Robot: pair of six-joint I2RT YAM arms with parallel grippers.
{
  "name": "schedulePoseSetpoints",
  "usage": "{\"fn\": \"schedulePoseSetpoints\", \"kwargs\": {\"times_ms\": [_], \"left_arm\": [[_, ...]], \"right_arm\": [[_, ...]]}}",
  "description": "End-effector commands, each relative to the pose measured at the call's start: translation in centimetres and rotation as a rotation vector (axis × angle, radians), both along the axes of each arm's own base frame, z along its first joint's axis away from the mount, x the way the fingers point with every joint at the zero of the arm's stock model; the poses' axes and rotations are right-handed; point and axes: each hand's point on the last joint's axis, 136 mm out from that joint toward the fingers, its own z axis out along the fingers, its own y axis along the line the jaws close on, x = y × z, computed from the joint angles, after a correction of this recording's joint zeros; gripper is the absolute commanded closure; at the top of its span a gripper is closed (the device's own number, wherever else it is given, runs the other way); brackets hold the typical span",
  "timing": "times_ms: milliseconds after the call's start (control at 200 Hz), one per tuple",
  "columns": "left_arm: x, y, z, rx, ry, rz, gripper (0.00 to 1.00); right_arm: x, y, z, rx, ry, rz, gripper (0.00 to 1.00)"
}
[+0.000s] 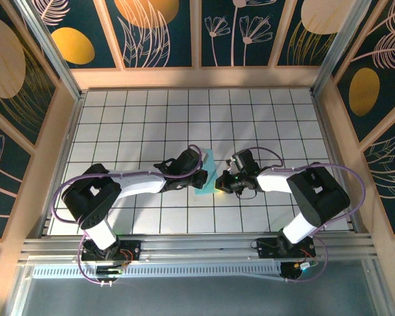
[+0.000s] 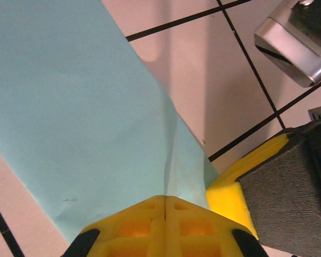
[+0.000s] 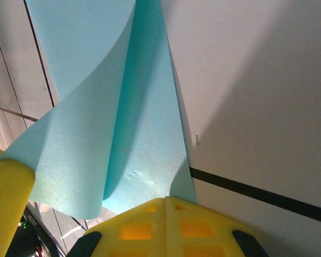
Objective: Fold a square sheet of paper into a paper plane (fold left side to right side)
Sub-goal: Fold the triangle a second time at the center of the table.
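square sheet of paper (image 1: pixel 207 178) at the middle of the worktop (image 1: pixel 151 118), one flap curled up | left hand (image 2: pixel 165 214) pinched shut on its edge | right hand (image 3: pixel 166 211) shut, tips at the edge, grip unclear | thin, limp, creases easily: nip corners, move gently

Light-cyan paper (image 2: pixel 69 107) on white, black-gridded table (image 1: pixel 118 118).

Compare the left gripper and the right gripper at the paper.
The left gripper reaches in from the left, the right gripper from the right. Before the left gripper the square sheet of paper lies nearly flat; before the right gripper a flap of it curls upward. Both have shut jaws and yellow tips at the sheet.
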Motion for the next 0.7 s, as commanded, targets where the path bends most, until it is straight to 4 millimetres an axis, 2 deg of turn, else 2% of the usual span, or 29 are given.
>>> {"fn": "schedulePoseSetpoints", "kwargs": {"times_ms": [0, 60, 85, 250, 696], "left_arm": [[0.1, 0.7, -0.8, 0.034, 0.007, -0.007, 1.0], [0.4, 0.9, -0.7, 0.042, 0.0, -0.004, 1.0], [0.3, 1.1, -1.8, 0.067, 0.016, -0.002, 1.0], [0.7, 1.5, -2.4, 0.105, 0.009, 0.002, 1.0], [2.2, 1.7, -2.4, 0.128, -0.017, 0.024, 1.0]], "right_arm": [[-1.3, -1.7, -2.5, -0.116, 0.061, -0.006, 1.0], [-1.3, -1.7, -2.5, -0.119, 0.061, -0.007, 1.0], [-1.3, -1.7, -2.6, -0.12, 0.062, -0.007, 1.0], [-1.4, -1.8, -2.6, -0.121, 0.065, -0.007, 1.0], [-1.5, -1.9, -2.7, -0.127, 0.068, -0.007, 1.0]]}}
